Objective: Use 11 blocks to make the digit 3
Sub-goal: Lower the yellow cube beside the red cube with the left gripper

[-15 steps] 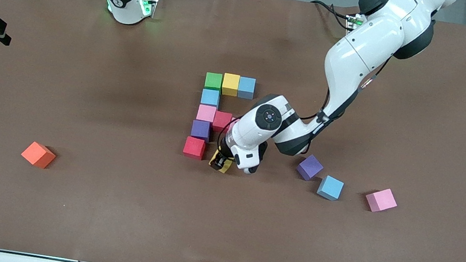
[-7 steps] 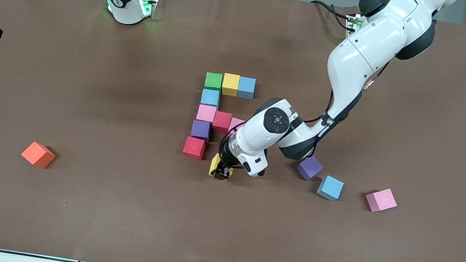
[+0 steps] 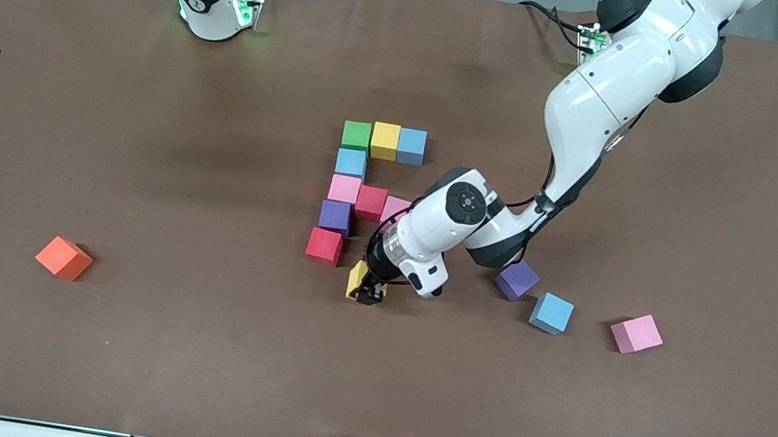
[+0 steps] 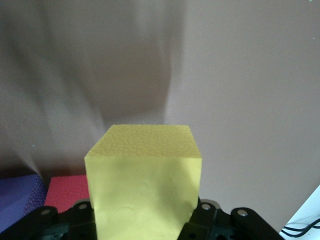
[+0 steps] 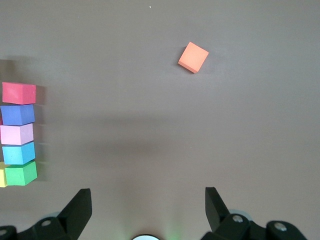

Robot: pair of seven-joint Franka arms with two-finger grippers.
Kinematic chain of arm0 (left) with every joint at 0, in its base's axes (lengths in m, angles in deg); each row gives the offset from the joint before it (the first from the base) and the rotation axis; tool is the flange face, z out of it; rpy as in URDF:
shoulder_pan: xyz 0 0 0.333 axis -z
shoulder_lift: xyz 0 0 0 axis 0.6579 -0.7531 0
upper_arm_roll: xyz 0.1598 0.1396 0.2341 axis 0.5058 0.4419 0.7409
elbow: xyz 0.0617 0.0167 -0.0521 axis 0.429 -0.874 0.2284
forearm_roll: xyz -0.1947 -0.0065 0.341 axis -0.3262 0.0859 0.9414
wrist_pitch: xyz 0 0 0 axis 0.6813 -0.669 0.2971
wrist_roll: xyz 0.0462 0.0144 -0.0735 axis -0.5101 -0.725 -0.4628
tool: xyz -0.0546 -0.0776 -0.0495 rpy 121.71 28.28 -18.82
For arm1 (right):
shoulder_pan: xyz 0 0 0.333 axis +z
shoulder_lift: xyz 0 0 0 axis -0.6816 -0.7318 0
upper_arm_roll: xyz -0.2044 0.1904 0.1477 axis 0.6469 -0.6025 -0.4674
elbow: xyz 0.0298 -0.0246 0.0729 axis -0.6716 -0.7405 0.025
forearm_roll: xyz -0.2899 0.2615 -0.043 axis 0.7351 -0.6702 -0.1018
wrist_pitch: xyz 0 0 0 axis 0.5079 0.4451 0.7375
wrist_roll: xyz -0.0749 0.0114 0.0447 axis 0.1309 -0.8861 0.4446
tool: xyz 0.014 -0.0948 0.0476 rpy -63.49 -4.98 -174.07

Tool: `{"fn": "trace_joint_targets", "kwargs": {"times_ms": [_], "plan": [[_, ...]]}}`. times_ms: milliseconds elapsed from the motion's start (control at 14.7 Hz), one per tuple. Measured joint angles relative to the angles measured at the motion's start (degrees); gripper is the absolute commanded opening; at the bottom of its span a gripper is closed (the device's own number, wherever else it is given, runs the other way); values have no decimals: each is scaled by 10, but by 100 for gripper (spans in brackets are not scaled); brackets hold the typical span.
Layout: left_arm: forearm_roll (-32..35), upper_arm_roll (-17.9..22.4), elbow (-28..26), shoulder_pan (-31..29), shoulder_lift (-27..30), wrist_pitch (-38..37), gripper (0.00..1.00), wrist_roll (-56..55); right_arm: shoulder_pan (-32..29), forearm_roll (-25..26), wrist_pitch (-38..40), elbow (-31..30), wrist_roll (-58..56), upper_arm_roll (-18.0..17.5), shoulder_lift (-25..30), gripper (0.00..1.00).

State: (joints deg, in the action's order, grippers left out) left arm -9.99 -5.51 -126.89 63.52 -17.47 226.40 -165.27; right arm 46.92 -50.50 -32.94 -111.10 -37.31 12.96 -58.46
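My left gripper (image 3: 367, 290) is shut on a yellow block (image 3: 357, 278) (image 4: 145, 170), held low over the table next to the red block (image 3: 324, 246) (image 4: 65, 192), with a gap between them. The digit 3 stands in part: green (image 3: 356, 134), yellow (image 3: 384, 140) and light blue (image 3: 411, 145) blocks in a row. A light blue (image 3: 350, 162), pink (image 3: 344, 188), purple (image 3: 334, 216) and the red block form a column. A red block (image 3: 370, 202) and a half-hidden pink one (image 3: 394, 208) branch off it. My right gripper (image 5: 147, 195) waits high up, open.
Loose purple (image 3: 517, 279), light blue (image 3: 551, 313) and pink (image 3: 636, 333) cubes lie toward the left arm's end of the table. An orange cube (image 3: 64, 258) (image 5: 193, 57) lies alone toward the right arm's end. The left forearm (image 3: 462, 218) hangs over the figure's middle bar.
The left gripper has shifted slightly with the yellow block and turned it squarer to the figure. The right arm has moved slightly.
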Motion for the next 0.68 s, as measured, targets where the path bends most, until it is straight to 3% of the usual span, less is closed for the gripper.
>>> {"fn": "trace_joint_targets", "kwargs": {"times_ms": [681], "plan": [[-4, 0, -1, 22, -19, -5, 2, 0, -4, 0, 19, 16, 0, 3, 0, 100]]}}
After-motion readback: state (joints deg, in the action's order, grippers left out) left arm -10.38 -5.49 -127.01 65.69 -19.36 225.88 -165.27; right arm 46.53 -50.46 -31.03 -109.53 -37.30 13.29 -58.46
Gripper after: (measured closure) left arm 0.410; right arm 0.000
